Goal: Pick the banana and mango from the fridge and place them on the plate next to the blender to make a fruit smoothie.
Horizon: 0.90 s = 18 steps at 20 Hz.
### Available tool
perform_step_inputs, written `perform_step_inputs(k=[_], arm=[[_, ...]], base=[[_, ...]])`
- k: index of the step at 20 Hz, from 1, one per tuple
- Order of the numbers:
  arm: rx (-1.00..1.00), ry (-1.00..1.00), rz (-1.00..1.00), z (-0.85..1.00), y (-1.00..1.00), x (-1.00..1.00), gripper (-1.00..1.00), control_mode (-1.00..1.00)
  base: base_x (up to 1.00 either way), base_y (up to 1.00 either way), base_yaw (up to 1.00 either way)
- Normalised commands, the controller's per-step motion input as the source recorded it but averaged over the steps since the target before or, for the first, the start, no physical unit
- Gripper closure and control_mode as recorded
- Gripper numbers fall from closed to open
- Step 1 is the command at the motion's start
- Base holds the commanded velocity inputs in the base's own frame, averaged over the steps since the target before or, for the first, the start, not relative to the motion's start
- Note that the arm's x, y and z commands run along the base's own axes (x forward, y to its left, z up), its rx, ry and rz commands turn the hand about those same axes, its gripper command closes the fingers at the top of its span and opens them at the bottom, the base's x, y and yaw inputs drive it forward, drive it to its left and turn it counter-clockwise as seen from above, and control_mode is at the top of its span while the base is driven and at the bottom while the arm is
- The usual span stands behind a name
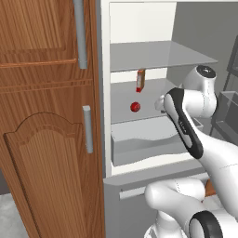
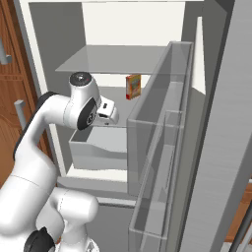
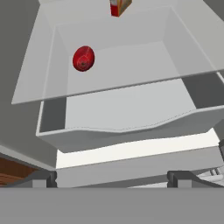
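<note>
fridge (image 1: 108, 139) standing open, white inside with grey shelves. mango (image 1: 135, 107) sitting on the middle shelf (image 1: 148, 100), left of centre, touching nothing else. orange-red carton (image 1: 140, 80) standing upright further back on the same shelf, apart from the mango. pale grey drawer (image 1: 139, 144) sitting just under that shelf, nothing showing in it. gripper (image 3: 112, 177) hovering in front of the drawer, looking down over shelf and drawer, fingers (image 3: 43, 178) spread wide with nothing between them. mango well apart from the fingertips, up and left in the hand view. arm's hand (image 2: 107, 111) reaching in at shelf height in the right base view. brown wooden cabinet (image 1: 46, 121) with grey bar handles standing left of the fridge. see-through door bins (image 2: 157, 147) showing on the open door at right.
</note>
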Motion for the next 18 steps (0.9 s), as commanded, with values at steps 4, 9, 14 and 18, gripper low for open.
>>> perform_step_inputs(k=[4, 9, 14, 18], arm=[[0.0, 0.0, 0.01, -0.15, 0.01, 0.13, -1.0, -1.0], [-0.01, 0.0, 0.0, -0.24, 0.14, 0.25, -1.0, -1.0], [0.0, 0.0, -0.01, -0.08, 0.17, 0.29, -1.0, -1.0], [0.0, -0.01, -0.01, -0.05, 0.28, 0.29, -1.0, -1.0]], base=[[0.0, 0.0, 0.0], [0.0, 0.0, 0.0], [0.0, 0.0, 0.0], [0.0, 0.0, 0.0]])
